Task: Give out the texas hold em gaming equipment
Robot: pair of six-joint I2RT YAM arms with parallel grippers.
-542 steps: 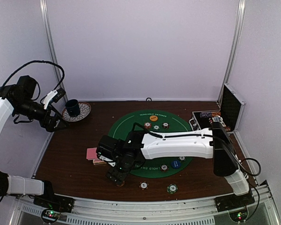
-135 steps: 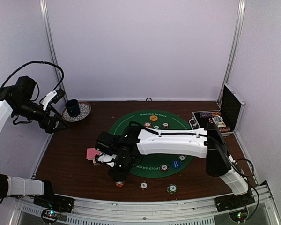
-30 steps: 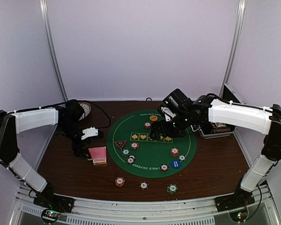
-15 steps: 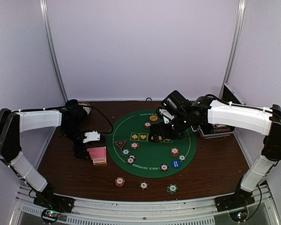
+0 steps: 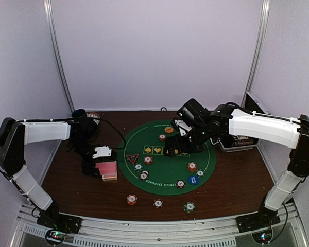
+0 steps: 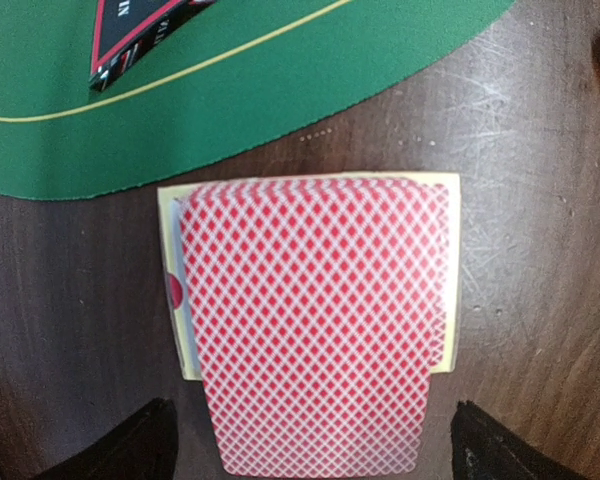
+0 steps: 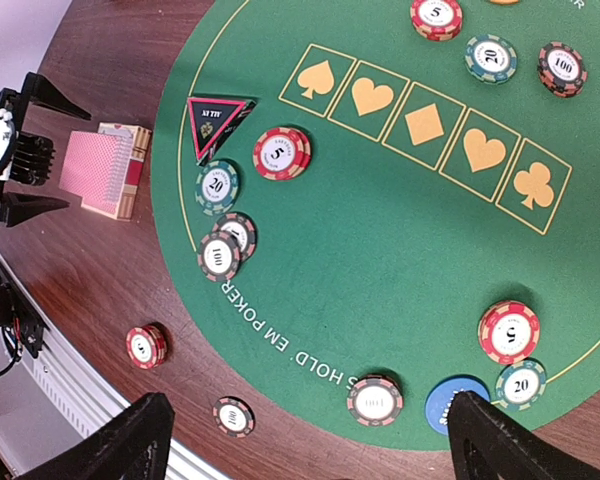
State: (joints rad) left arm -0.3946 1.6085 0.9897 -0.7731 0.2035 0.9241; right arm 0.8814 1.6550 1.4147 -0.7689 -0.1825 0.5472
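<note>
A deck of pink-red-backed cards (image 6: 315, 320) lies on the brown table left of the green mat, and shows in the top view (image 5: 108, 170). My left gripper (image 6: 315, 452) is open, with its fingertips on either side of the deck's near end, not touching it. From above, the left gripper (image 5: 97, 168) sits just left of the deck. My right gripper (image 7: 305, 440) is open and empty, hovering over the mat (image 5: 176, 149). A red triangle (image 7: 220, 122), a blue disc (image 7: 458, 400) and several striped chips (image 7: 282, 153) lie on the mat.
Three chips (image 5: 158, 203) lie on bare wood in front of the green mat (image 5: 165, 167). An orange disc (image 5: 169, 129) lies at the mat's far side. The chip case (image 5: 250, 126) stands open at the right. The cup (image 5: 80, 113) and patterned plate (image 5: 95, 116) are behind the left arm.
My left gripper has moved a little right and nearer, closing in on the deck. The right arm has risen and moved away from the deck to over the mat. Much earlier the right arm reached across to the deck while the left was raised.
</note>
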